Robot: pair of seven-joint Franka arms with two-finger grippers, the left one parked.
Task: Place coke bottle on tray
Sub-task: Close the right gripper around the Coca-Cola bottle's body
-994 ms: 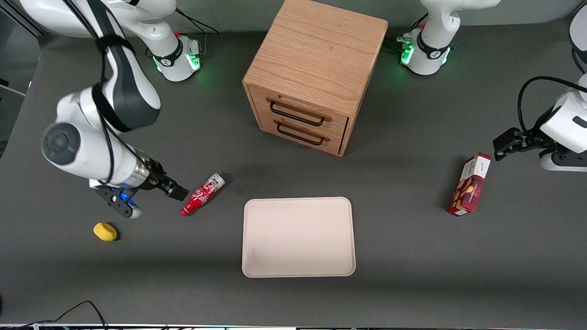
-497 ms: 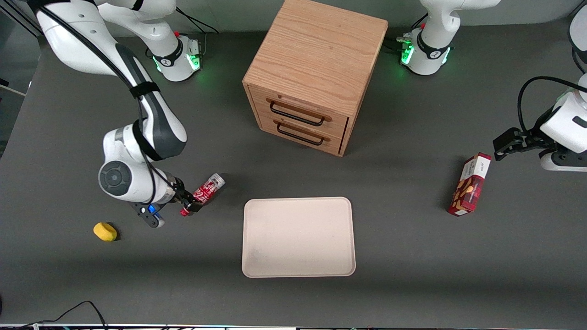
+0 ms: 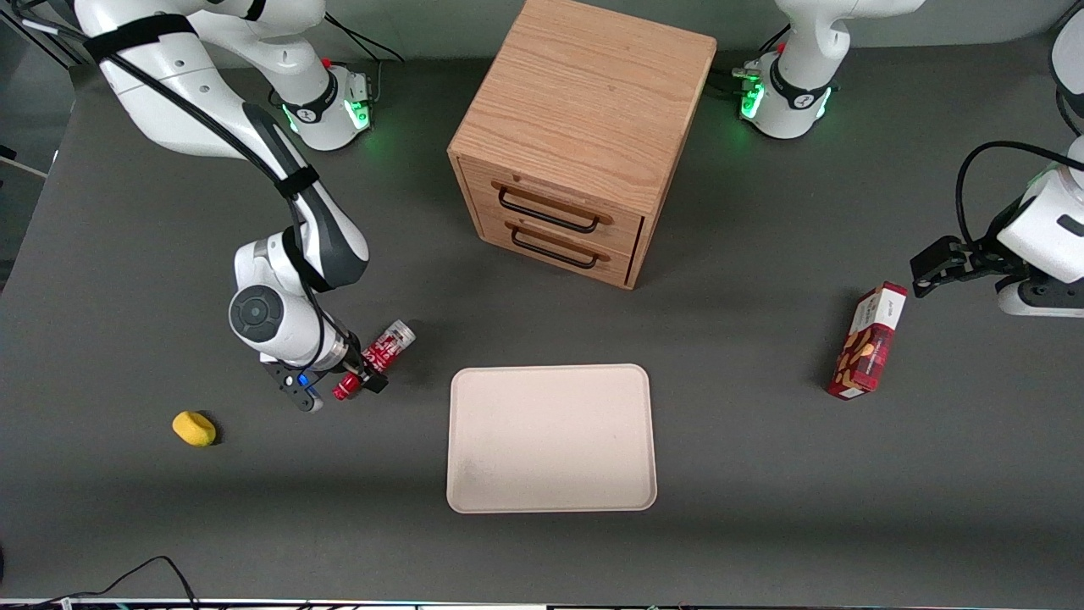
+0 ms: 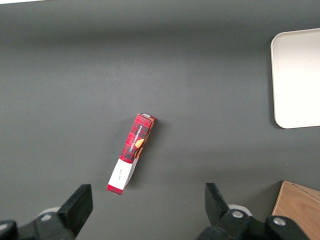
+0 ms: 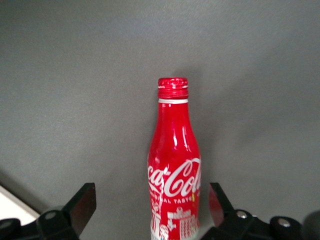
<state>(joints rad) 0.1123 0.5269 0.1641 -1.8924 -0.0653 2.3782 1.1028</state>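
The coke bottle [image 3: 383, 351] lies on its side on the dark table, silver base toward the cabinet and red cap toward the front camera. It lies beside the beige tray [image 3: 550, 438], off the tray's corner toward the working arm's end. My right gripper [image 3: 362, 378] is low over the bottle's neck end, open, with one finger on each side of it. In the right wrist view the bottle [image 5: 173, 150] lies between the two black fingers [image 5: 82, 202], closer to one of them, with neither visibly touching. The tray holds nothing.
A wooden two-drawer cabinet [image 3: 584, 144] stands farther from the front camera than the tray. A yellow lump [image 3: 194, 428] lies toward the working arm's end. A red-and-white snack box [image 3: 868, 341] stands toward the parked arm's end, and it also shows in the left wrist view [image 4: 131, 153].
My right arm has swung in toward the bottle and come down. The gripper went from beside the cap end to straddling the bottle's neck. The bottle has not moved.
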